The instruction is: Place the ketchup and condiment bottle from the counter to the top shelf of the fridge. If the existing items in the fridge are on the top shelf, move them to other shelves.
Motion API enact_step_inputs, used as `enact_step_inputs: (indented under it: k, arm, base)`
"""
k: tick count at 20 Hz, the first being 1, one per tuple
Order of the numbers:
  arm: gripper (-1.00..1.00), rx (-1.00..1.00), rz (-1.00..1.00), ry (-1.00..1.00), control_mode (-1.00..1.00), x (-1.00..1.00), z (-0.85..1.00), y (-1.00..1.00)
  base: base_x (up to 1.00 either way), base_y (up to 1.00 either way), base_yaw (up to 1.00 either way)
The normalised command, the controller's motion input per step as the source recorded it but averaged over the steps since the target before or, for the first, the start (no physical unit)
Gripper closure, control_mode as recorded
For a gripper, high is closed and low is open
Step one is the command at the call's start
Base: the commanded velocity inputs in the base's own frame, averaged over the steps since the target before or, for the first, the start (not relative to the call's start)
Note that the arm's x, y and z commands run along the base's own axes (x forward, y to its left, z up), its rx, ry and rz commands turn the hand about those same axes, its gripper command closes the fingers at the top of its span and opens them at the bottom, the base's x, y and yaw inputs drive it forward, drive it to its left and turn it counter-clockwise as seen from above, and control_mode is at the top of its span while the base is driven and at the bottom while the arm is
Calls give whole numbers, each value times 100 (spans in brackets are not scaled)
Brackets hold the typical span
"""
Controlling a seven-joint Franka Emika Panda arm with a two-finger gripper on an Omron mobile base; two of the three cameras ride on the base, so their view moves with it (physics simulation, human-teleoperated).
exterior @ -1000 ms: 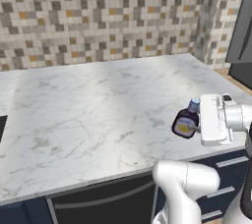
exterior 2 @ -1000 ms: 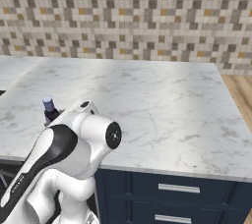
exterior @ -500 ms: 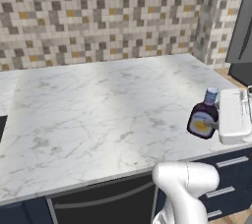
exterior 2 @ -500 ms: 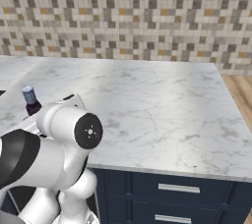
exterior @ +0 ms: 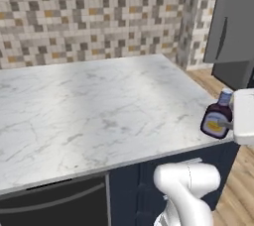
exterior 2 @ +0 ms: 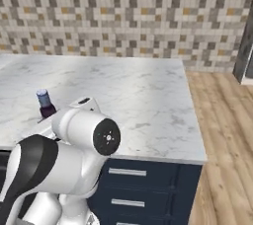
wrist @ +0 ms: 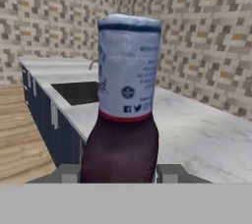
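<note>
My gripper [exterior: 219,124] is shut on the condiment bottle [exterior: 217,119], a dark maroon bottle with a yellow label and a pale cap. The bottle hangs upright, in the air, near the counter's [exterior: 99,116] front edge, left of its right corner. In the hand view the condiment bottle [wrist: 125,105] stands close up between the two fingertips of the gripper [wrist: 119,174]. From the right base view its neck and cap [exterior 2: 44,101] rise behind my white arm. The grey fridge [exterior: 232,22] stands at the far right, its shelves hidden. The ketchup is out of view.
The marble counter runs left along a mosaic tile wall [exterior: 89,17]. A sink [wrist: 78,92] is sunk into the counter in the hand view. Dark blue drawers [exterior 2: 143,189] sit under the counter. Wood floor [exterior 2: 222,135] lies between the counter's right end and the fridge.
The whole scene has shifted left in both base views, so the base has moved toward the fridge. The arm has swung right with the bottle still held, but not past the counter's corner.
</note>
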Motion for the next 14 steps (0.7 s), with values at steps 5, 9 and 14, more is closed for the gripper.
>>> enact_step_inputs:
  k: [5,9,14]
  arm:
    - [100,0,0,0,100,0,0,0]
    - [100,0,0,0,100,0,0,0]
    - [100,0,0,0,100,0,0,0]
  base:
    - [-57,-100,-8]
    - [-44,-100,-7]
    - [-4,-100,-3]
